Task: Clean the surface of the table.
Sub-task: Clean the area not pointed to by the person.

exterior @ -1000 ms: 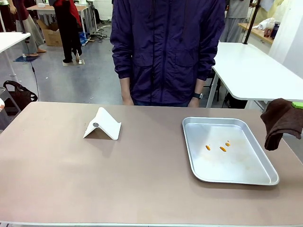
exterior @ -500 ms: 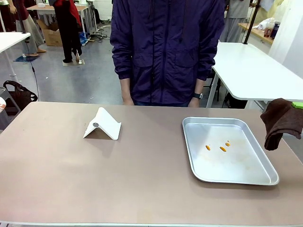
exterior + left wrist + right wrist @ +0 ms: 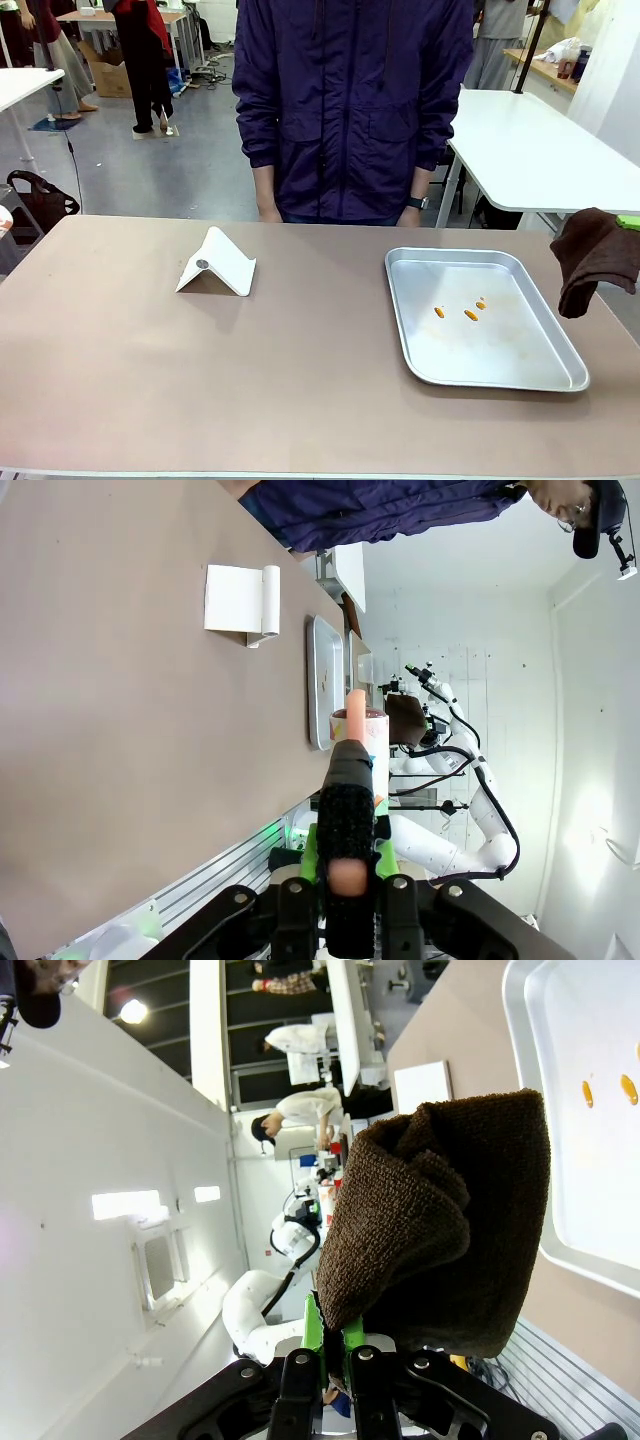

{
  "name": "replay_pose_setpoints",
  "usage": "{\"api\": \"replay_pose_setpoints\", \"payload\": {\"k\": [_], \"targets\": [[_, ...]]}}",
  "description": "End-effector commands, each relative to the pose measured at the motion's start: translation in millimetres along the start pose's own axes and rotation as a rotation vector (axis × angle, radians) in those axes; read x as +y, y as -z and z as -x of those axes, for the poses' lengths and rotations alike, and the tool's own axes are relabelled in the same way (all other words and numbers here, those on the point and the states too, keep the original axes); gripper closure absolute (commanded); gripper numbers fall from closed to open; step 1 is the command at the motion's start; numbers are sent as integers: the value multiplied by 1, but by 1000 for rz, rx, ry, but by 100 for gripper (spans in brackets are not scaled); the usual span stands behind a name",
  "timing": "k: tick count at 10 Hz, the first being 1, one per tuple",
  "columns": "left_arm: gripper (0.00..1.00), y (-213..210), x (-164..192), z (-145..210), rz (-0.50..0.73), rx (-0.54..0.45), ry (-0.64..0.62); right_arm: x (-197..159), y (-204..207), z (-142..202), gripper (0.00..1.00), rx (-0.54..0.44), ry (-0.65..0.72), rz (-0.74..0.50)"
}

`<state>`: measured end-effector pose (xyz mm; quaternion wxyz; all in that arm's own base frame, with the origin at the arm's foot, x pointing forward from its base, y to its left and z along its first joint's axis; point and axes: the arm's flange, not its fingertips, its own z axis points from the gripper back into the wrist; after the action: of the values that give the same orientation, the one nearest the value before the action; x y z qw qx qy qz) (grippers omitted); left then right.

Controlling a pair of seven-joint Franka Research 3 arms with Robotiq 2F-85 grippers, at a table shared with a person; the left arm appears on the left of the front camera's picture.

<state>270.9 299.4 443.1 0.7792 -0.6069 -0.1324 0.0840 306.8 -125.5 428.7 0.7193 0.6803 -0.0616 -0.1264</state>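
The right gripper (image 3: 335, 1338) is closed on a brown cloth (image 3: 440, 1220), which hangs in folds from between its green pads. In the front view the cloth (image 3: 593, 258) is at the right edge of the frame, in the air and apart from the table (image 3: 300, 390). It is probably held this way so that the loose part can be lowered and dragged over the top as a wiper. The left gripper (image 3: 347, 852) is closed on a slim tool (image 3: 355, 708) with a black wrap and a pinkish end. What kind of tool it is cannot be told.

The table fills the lower half of the front view. At its centre right lies a metal tray (image 3: 398, 320) with a few orange crumbs (image 3: 470, 314) inside, perhaps to be wiped clean too. A white folded stand (image 3: 217, 264) sits left of centre. A person in a dark jacket (image 3: 350, 110) stands at the top centre with arms down, touching nothing. The table top lies to the left of the cloth and below it, near but not touching.
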Motion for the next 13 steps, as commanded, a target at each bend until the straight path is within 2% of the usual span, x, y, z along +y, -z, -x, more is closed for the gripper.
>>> {"api": "replay_pose_setpoints", "payload": {"k": [1, 2, 5, 7, 8, 9, 10, 13], "targets": [[77, 4, -3, 4, 4, -10, -11, 0, 0, 0, 92, 0, 0, 0], [77, 4, -3, 4, 4, -10, -11, 7, 11, -8, 92, 11, -5, 86], [77, 4, -3, 4, 4, -10, -11, 33, 55, -49, 92, 48, -22, 459], [77, 4, -3, 4, 4, -10, -11, 32, 82, -78, 92, 17, -14, 673], [77, 4, -3, 4, 4, -10, -11, 27, 94, -93, 100, 45, -39, 777], [77, 4, -3, 4, 4, -10, -11, 19, 103, -107, 100, -27, -75, 894], [77, 4, -3, 4, 4, -10, -11, 11, 110, -116, 100, -10, -119, 956], [77, 4, -3, 4, 4, -10, -11, 5, 115, -135, 100, -51, -219, 1086]]}}
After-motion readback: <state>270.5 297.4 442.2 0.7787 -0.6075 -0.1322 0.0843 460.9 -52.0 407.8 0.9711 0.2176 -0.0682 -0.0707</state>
